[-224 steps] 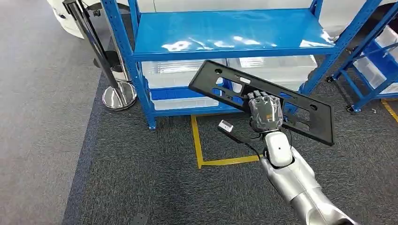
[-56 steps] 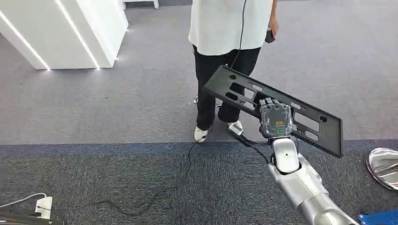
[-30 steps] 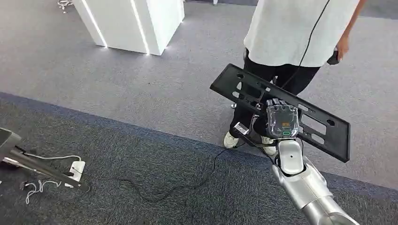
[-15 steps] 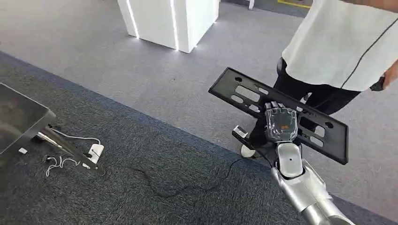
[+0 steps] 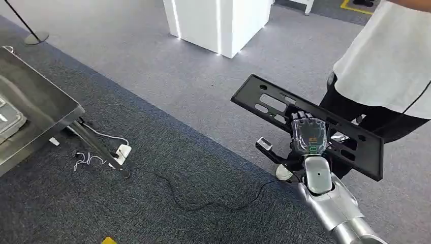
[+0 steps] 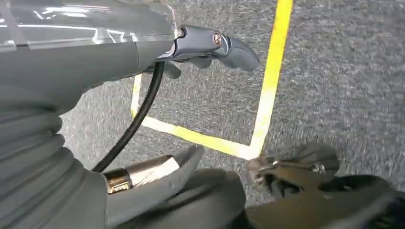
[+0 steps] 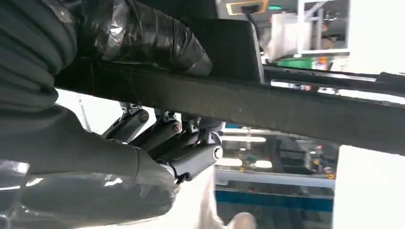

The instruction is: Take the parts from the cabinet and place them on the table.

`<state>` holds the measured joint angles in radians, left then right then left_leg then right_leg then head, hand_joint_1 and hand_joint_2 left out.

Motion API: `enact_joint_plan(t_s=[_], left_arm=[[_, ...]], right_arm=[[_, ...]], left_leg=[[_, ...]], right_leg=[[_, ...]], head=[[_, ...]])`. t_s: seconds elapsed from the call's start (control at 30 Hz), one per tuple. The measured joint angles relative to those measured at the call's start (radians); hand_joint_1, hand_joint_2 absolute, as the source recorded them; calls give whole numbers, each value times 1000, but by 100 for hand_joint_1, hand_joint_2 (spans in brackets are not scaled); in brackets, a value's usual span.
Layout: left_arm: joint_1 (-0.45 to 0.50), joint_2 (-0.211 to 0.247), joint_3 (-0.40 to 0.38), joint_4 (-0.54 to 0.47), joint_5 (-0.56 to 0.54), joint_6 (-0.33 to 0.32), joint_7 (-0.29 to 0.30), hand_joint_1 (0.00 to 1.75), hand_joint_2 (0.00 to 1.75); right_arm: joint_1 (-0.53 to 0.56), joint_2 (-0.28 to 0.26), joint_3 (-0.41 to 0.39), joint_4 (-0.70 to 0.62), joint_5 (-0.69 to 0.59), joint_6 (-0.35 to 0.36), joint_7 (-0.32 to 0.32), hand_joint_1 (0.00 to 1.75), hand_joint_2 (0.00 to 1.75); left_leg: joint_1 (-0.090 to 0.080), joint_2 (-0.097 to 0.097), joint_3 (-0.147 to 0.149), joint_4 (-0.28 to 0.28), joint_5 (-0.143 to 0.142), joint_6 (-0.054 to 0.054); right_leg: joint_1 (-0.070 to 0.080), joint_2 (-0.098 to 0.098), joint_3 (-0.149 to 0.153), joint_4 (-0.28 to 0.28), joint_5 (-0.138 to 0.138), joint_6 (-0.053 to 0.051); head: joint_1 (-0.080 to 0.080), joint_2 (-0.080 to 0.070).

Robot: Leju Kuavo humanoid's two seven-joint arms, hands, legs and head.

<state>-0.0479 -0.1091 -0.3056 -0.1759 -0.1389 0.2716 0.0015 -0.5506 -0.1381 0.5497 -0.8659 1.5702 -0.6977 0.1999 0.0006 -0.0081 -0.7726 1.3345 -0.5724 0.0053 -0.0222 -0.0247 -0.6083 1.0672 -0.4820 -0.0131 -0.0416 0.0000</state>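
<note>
A long black plastic part (image 5: 269, 101) with slots and holes hangs tilted above the carpet, right of centre in the head view. My right hand (image 5: 309, 136) grips it near its middle, fingers curled over the near edge. The right wrist view shows the part's dark edge (image 7: 286, 109) with that hand's fingers (image 7: 186, 138) wrapped under it. The dark grey table (image 5: 40, 107) comes in at the left edge, well away from the part. In the left wrist view my left hand (image 6: 205, 45) hangs over the floor with fingers apart and nothing in it.
A person in a white top and black trousers (image 5: 386, 66) stands close behind the part on the right. A white pillar (image 5: 218, 20) rises at the back. A power strip (image 5: 122, 151) and black cable (image 5: 193, 203) lie by the table leg. A metal tray (image 5: 6, 119) sits on the table.
The camera has kept turning: the table has slid further in at the left, and the person and pillar have shifted right. My right hand still holds the black part the same way.
</note>
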Motion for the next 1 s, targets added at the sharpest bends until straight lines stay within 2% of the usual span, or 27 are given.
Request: enact_joint_plan(t_s=[0.03,0.07,0.1,0.13,0.17,0.2,0.3,0.33,0.37,0.4,0.43,0.47,0.5,0.53,0.57,0.6,0.63,0.67,0.7,0.73,0.8,0.83,0.87,0.9,0.93,0.97,1.0], left_arm=[[0,0,0,0,0,0,0,0,175],[1,0,0,0,0,-1,0,0,175],[3,0,0,0,0,-2,0,0,175],[3,0,0,0,0,-2,0,0,175],[2,0,0,0,0,-2,0,0,175],[-1,0,0,0,0,-2,0,0,175],[-1,0,0,0,-1,-3,1,0,175],[1,0,0,0,-1,-3,3,0,175],[5,0,0,0,-1,-3,5,0,175],[4,-1,0,0,-2,-3,6,0,175],[1,0,0,0,-2,-3,7,0,175],[-2,-1,0,0,-2,-3,7,0,175],[-3,-2,0,0,-2,-3,7,0,175],[-3,-2,0,0,-3,-6,7,0,175],[-1,-3,0,0,-3,-6,8,0,175],[1,-3,0,0,-3,-6,9,0,175],[2,-4,0,0,-3,-6,9,0,175],[1,-5,0,0,-3,-6,9,0,175],[1,-5,0,0,-3,-6,9,0,175],[-3,-5,0,0,-3,-6,9,0,175],[1,-5,0,0,-1,-5,10,0,175],[4,-5,0,0,-1,-5,10,0,175],[5,-4,0,0,-1,-5,10,0,175],[6,-5,0,0,-1,-5,10,0,175],[5,-5,0,0,0,-5,11,0,175],[3,-5,0,0,2,-5,11,0,175],[2,-5,0,0,3,-6,11,0,175]], right_arm=[[1,0,0,0,0,0,0,175,175],[1,0,0,0,0,0,-2,175,175],[1,0,0,0,0,0,-2,175,175],[0,0,0,0,0,0,-2,175,175],[-2,0,0,0,0,0,-2,175,175],[-2,0,0,0,0,0,-2,175,175],[-2,-2,0,0,0,0,-1,175,175],[-2,0,0,0,0,0,0,175,175],[-3,0,0,-3,0,0,2,175,175],[-3,-2,0,-4,0,0,3,175,175],[-3,-3,0,-6,0,-1,6,175,175],[0,-10,0,-5,0,0,6,175,175],[5,-14,0,-5,0,0,8,175,175],[9,-17,0,-5,0,0,8,175,175],[11,-17,0,-5,0,0,8,175,175],[9,-17,0,-5,0,0,8,175,175],[7,-17,0,-5,0,0,8,175,175],[5,-18,0,-5,0,0,8,175,175],[3,-19,0,-5,0,0,7,175,175],[3,-19,1,-5,0,0,6,175,175],[3,-20,1,-5,0,0,7,175,175],[0,-19,1,-6,0,0,7,175,175],[-2,-16,2,-7,0,0,8,175,175],[-4,-16,2,-8,0,-1,7,175,175],[-6,-18,2,-8,0,-1,6,175,175],[-6,-18,2,-8,0,-1,5,175,175],[-7,-19,2,-6,0,0,4,175,175]], left_leg=[[1,1,-15,28,1,0],[0,1,-7,8,21,3],[0,2,25,-56,60,8],[-3,11,75,-151,107,14],[-10,51,129,-250,147,25],[-23,87,144,-281,126,26],[-30,54,142,-288,129,33],[-30,42,147,-298,133,41],[-15,33,164,-317,143,49],[-17,22,169,-324,145,54],[-17,13,169,-324,147,59],[-17,0,169,-324,145,62],[-17,-13,169,-322,144,64],[-17,-29,169,-319,143,65],[-17,-43,170,-317,141,63],[-17,-57,171,-312,139,61],[-17,-72,172,-307,135,58],[-16,-82,172,-299,130,55],[-16,-93,165,-294,125,50],[-19,-103,157,-279,123,44],[-9,-127,151,-289,127,32],[-8,-138,150,-291,129,27],[-9,-136,146,-286,124,24],[-16,-78,142,-266,111,16],[-12,-34,116,-213,81,8],[-7,-12,74,-130,43,1],[-2,-4,33,-54,15,-3]], right_leg=[[1,-11,0,0,-1,-1],[3,-21,2,0,-3,-1],[3,-32,4,0,-5,-1],[5,-44,9,0,-8,0],[5,-55,15,-1,-12,2],[9,-64,18,-1,-15,7],[9,-91,23,-7,-18,20],[10,-102,32,-12,-20,27],[7,-87,33,-9,-28,35],[5,-33,23,23,-47,36],[5,-1,-11,89,-83,35],[5,15,-51,169,-116,36],[5,20,-87,230,-138,37],[6,23,-119,279,-142,38],[6,24,-126,274,-121,38],[5,25,-111,224,-76,38],[2,31,-75,135,-19,38],[-2,52,-38,49,27,38],[-7,103,-22,20,13,35],[-10,117,-20,1,12,35],[0,93,-18,4,12,27],[-2,82,-15,0,14,23],[-13,68,-8,-11,18,16],[-9,59,-1,-18,17,13],[-7,44,5,-22,16,6],[-5,29,7,-22,14,4],[-4,15,9,-22,12,2]], head=[[0,0],[0,0],[0,0],[0,0],[0,0],[0,0],[0,0],[0,0],[1,0],[2,0],[3,0],[3,0],[3,0],[3,0],[3,0],[3,0],[3,0],[3,0],[3,0],[2,0],[2,0],[3,0],[2,0],[2,0],[-3,0],[-1,0],[-2,0]])
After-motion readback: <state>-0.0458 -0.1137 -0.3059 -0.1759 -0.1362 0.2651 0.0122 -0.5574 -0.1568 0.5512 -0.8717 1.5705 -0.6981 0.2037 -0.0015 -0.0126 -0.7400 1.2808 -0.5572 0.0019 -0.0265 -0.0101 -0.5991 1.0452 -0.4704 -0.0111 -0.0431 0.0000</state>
